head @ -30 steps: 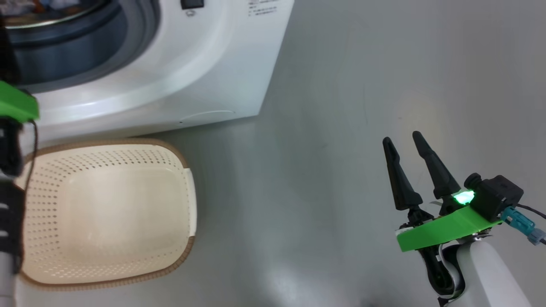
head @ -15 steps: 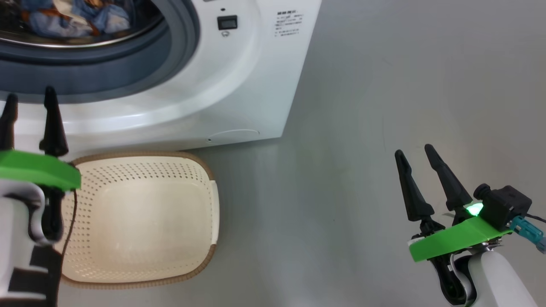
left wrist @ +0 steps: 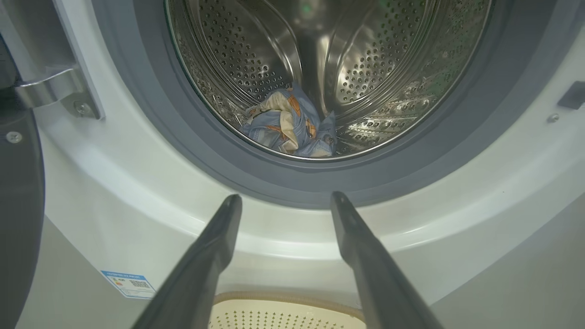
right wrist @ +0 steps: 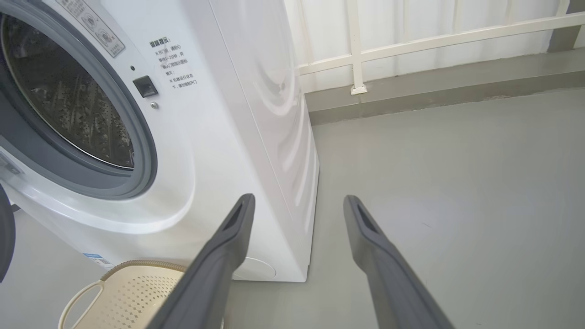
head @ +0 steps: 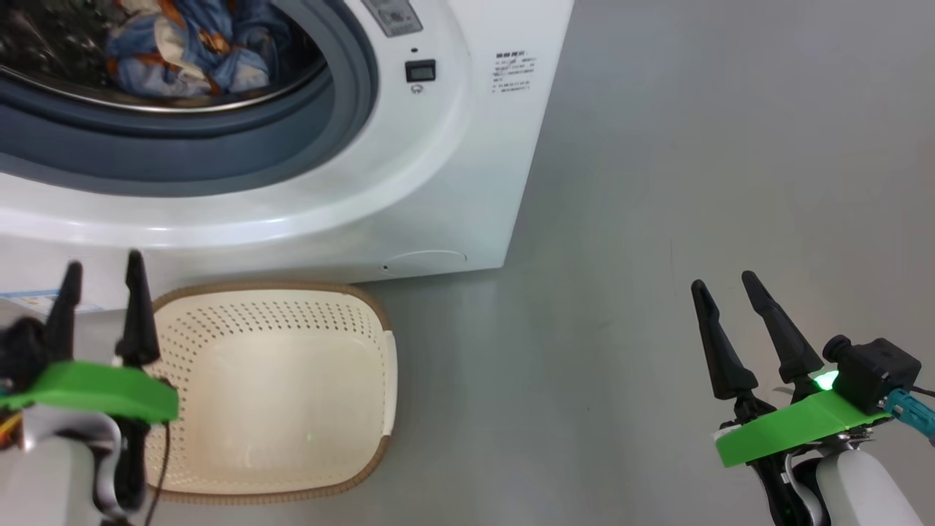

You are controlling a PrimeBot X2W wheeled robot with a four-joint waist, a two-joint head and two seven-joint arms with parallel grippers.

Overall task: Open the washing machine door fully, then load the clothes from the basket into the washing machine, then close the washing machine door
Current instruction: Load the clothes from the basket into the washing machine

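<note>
The washing machine (head: 453, 168) stands at the upper left with its drum open. The clothes (head: 197, 44), blue with orange and white print, lie inside the steel drum (left wrist: 288, 121). The washing machine door (left wrist: 18, 205) is swung open at the left edge of the left wrist view. The cream basket (head: 277, 387) sits empty on the floor in front of the machine. My left gripper (head: 102, 263) is open above the basket's left rim, pointing at the drum (left wrist: 287, 197). My right gripper (head: 723, 281) is open over bare floor to the right (right wrist: 297, 198), holding nothing.
Grey floor (head: 657, 183) stretches to the right of the machine. A white railing and a low kerb (right wrist: 411, 41) run behind it. A blue label sticker (left wrist: 130, 283) and a round cover (head: 424, 259) sit low on the machine's front.
The head camera has tilted up, so the machine and basket slid down the picture and the clothes in the drum came into sight. My left gripper has drawn back from the drum opening.
</note>
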